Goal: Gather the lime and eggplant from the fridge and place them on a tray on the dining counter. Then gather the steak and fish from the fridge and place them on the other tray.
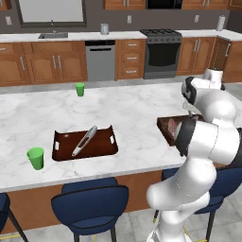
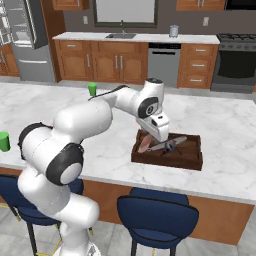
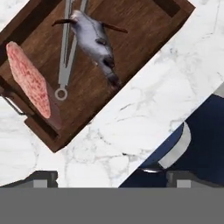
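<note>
On the dining counter [image 2: 225, 125], the other tray [image 2: 190, 156] holds a pink steak [image 2: 145, 143] standing on edge at its left end and a grey fish [image 2: 171, 145] beside it. In the hand view the steak [image 3: 28, 78], the fish [image 3: 94, 41] and metal tongs [image 3: 65, 52] all lie in that tray [image 3: 131, 48]. My gripper [image 2: 162, 136] hangs above the counter just off its near side, open with nothing between its fingers [image 3: 41, 177]. The tray [image 1: 101, 146] further left holds only tongs [image 1: 84, 141]. The lime and eggplant are out of view. The fridge [image 2: 20, 45] stands far back left.
Two green cups [image 1: 35, 158] [image 1: 80, 89] stand on the counter [image 1: 142, 101]. Blue stools [image 1: 90, 201] [image 2: 156, 215] line its near edge. Wall cabinets, a sink [image 2: 120, 36] and a stove [image 1: 162, 52] run along the back.
</note>
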